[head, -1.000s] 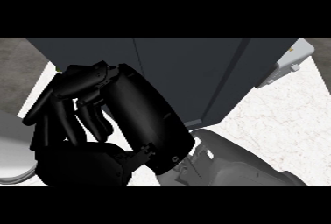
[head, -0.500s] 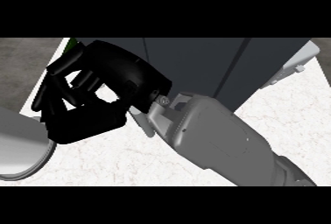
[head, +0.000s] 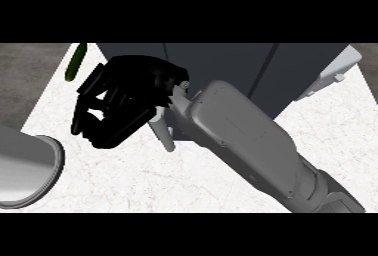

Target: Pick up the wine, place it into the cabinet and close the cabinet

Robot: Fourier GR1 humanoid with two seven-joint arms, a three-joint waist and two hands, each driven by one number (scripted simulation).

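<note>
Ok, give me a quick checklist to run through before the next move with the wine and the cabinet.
1. Wine located: not ok, only a green cucumber shows at the upper left, just beyond the right hand.
2. Bottle held by the right hand: cannot tell, any contact is hidden.
3. Bottle inside the cabinet: cannot tell, it does not show.
4. Cabinet door open enough: cannot tell.
5. Left hand out of the way: cannot tell, it does not show.

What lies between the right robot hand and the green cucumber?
Head view: only a bare strip of white counter separates the right robot hand from the cucumber.
</note>
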